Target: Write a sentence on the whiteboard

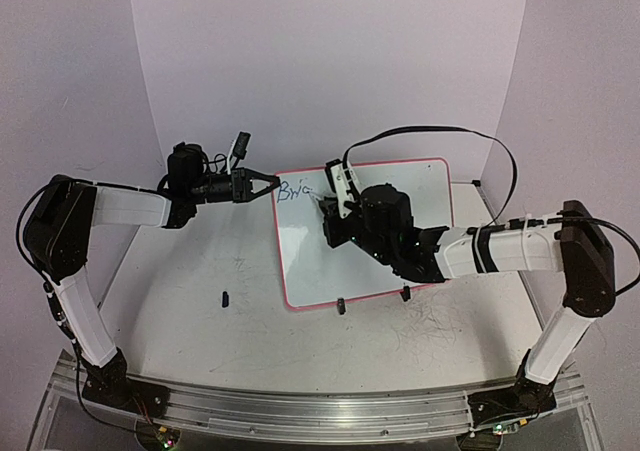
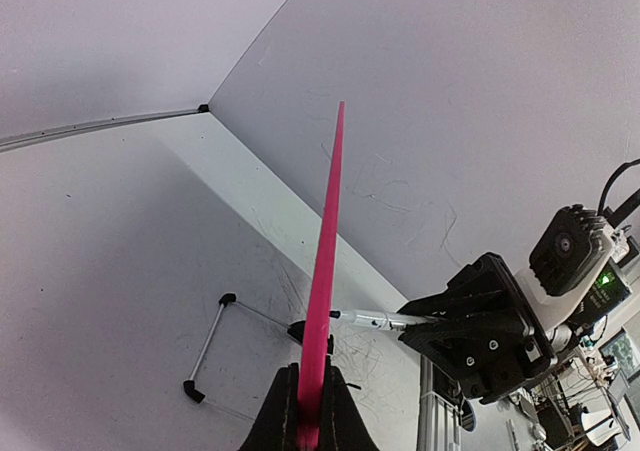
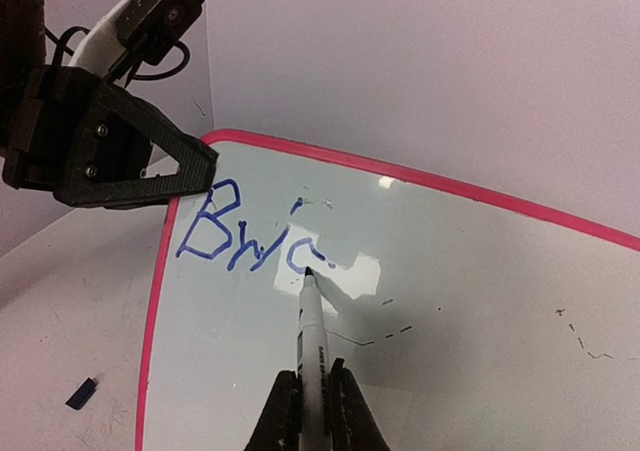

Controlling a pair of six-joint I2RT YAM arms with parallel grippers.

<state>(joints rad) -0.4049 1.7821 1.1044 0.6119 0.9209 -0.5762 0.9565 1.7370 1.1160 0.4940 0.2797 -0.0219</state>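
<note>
1. blue letters, the start of the sentence [image 3: 245, 236], sit in the top left corner of the whiteboard [image 3: 480, 301], in the middle of the table [image 1: 200, 351].
2. the left gripper [image 2: 312, 401] is pinched shut on the pink rim of the whiteboard, right beside the letters.
3. the right gripper [image 3: 313, 401] is squeezed shut on a pen [image 3: 313, 341]. the pen points away from it, up the whiteboard, and its tip touches the bottom of the last letter.
4. the words run left to right, so the bare space is to the right of the tip. i think the right arm must slide that way.
5. the right wrist view shows the letters and the tip. the left wrist view shows the whiteboard only as a thin rim, edge on. only the top view shows both arms, and a small dark cap [image 1: 226, 297] left of the whiteboard.
</note>
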